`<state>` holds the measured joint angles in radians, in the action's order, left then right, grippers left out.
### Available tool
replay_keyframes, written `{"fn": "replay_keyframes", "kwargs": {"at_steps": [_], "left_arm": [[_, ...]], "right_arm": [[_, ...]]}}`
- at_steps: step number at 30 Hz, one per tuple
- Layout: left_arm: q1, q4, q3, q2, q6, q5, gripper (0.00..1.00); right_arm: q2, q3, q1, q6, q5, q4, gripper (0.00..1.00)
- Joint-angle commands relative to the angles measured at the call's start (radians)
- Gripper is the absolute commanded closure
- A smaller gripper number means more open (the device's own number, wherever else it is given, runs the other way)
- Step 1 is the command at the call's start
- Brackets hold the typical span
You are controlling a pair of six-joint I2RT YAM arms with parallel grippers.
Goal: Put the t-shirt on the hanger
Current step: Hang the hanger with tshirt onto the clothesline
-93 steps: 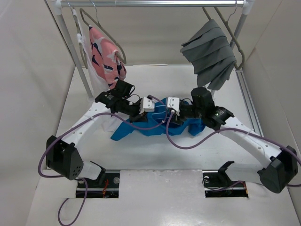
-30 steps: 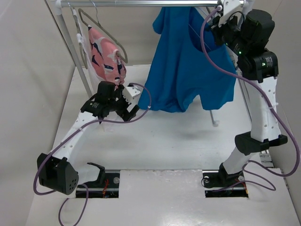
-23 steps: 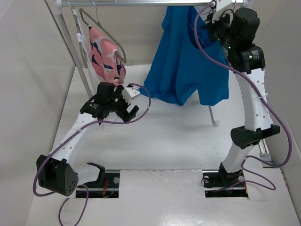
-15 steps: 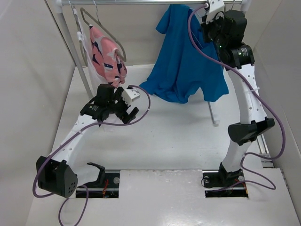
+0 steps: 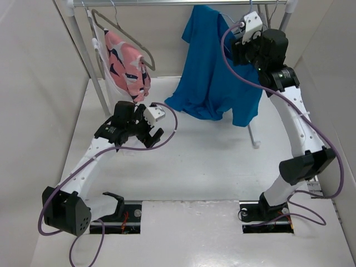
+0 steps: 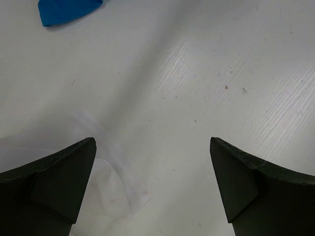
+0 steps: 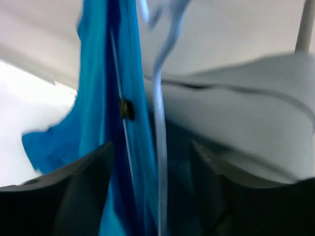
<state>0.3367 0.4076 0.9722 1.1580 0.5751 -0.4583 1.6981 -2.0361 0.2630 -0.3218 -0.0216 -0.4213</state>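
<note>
Left gripper [image 6: 151, 147], nearest to me: fingers spread wide, nothing between them. It hangs low over the white table top [image 6: 221, 73]. The lower end of a sheer white hanging garment shows just below the left finger. One corner of blue cloth shows at the far edge of this view.

Further back, the bright blue short-sleeved cotton t-shirt [image 5: 214, 78] hangs up by the silver clothes rail [image 5: 167, 3]. It is bunched and lopsided, one sleeve high, the hem sagging toward the table. Whether the hem touches the table I cannot tell.

Right gripper [image 7: 152, 145], raised beside the shirt's shoulder. Its camera is blurred. The fingers look parted, with the thin light-blue wire hanger [image 7: 158, 123] and a fold of shirt running between them. I judge they are pinching neither, though the blur leaves some doubt.

Left along the rail, well apart: a pink garment with navy marks [image 5: 128, 64] on a thick grey-brown hanger [image 5: 122, 33].

Step in hand, as I read it: letting go and backing away.
- I cannot see whether the hook sits over the rail, so check that first.
- Open fully, then draw straight back along the finger line. Any sideways drift risks catching the wire or dragging cloth off a shoulder.
- Go slowly, since thin wire swings easily and loose cotton slides.
- Keep the left gripper low and out of the way unless the shirt needs evening out.
</note>
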Motion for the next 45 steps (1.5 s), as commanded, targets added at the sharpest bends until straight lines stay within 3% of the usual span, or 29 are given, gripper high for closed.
{"fn": "replay_keyframes", "kwargs": {"at_steps": [1,3,5,13,17,22,28,33,45], "left_arm": [[0.002,-0.018,-0.012,-0.029,-0.008,-0.008,0.00],[0.002,-0.018,-0.021,-0.029,-0.008,-0.008,0.00],[0.002,-0.018,-0.030,-0.029,-0.008,-0.008,0.00],[0.002,-0.055,-0.154,-0.050,-0.064,0.035,0.00],[-0.008,-0.078,-0.204,-0.072,-0.107,0.075,0.00],[-0.039,-0.144,-0.262,-0.090,-0.116,0.136,0.00],[-0.065,-0.211,-0.337,-0.130,-0.138,0.202,0.00],[-0.116,-0.234,-0.348,-0.152,-0.147,0.193,0.00],[-0.149,-0.253,-0.368,-0.182,-0.147,0.171,0.00]], "right_arm": [[-0.129,0.077,0.022,-0.040,0.049,0.032,0.31],[-0.182,0.114,0.050,-0.063,0.100,0.009,0.12],[-0.265,0.166,0.080,-0.106,0.182,-0.014,0.00],[-0.573,0.451,0.292,-0.195,0.405,-0.033,0.00],[-0.707,0.653,0.415,-0.217,0.427,-0.033,0.00],[-0.839,1.074,0.404,-0.004,0.319,-0.065,0.00],[-0.998,1.483,0.334,0.188,0.210,0.065,0.00],[-1.101,1.596,0.271,0.219,0.223,0.065,0.00],[-1.212,1.630,0.249,0.253,0.281,0.004,0.00]]}}
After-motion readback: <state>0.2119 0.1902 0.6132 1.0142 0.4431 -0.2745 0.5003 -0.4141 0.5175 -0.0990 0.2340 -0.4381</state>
